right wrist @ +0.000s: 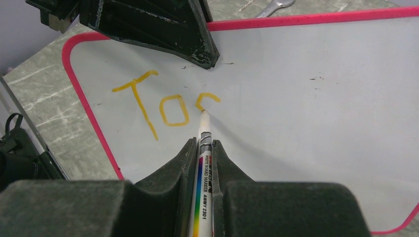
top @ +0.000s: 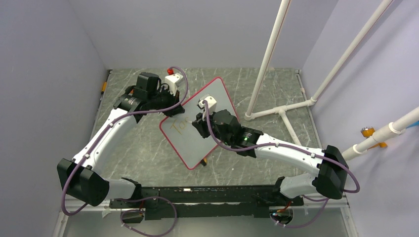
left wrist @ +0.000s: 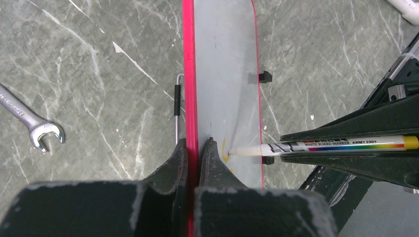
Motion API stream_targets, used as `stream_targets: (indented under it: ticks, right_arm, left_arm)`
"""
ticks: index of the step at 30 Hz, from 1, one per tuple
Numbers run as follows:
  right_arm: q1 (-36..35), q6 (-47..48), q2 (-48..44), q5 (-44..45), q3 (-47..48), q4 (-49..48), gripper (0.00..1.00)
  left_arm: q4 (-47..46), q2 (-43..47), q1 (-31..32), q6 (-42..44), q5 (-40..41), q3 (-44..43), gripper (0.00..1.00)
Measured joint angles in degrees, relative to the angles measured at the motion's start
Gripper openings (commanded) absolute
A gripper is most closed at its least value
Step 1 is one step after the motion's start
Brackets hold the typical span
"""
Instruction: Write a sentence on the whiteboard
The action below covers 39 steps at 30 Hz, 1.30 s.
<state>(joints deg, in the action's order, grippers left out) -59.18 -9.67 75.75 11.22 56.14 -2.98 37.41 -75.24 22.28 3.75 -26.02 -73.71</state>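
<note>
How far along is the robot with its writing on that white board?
Only just begun. Done: the sentence so far reads "To" plus a partly drawn third letter, in orange on the whiteboard. In hand: the left gripper clamps the board's pink edge, while the right gripper holds the marker with its tip on that third letter. Left: all the remaining words; most of the board is blank.

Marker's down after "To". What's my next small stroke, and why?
Probably sweep the marker tip on round to finish the third letter: only its top arc is drawn, and the tip rests at that arc's lower left end. The right gripper grips the marker and the left gripper clamps the whiteboard, so no regrip looks needed.
</note>
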Motion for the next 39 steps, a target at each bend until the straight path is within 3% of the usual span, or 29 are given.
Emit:
stream_targets:
  ticks: [39]
  right_arm:
    - [-0.04,2.62,3.91,5.03,8.74,2.93,0.00]
  left_arm:
    - [0.20,0.00,-0.20,0.04,0.09,0.00,0.00]
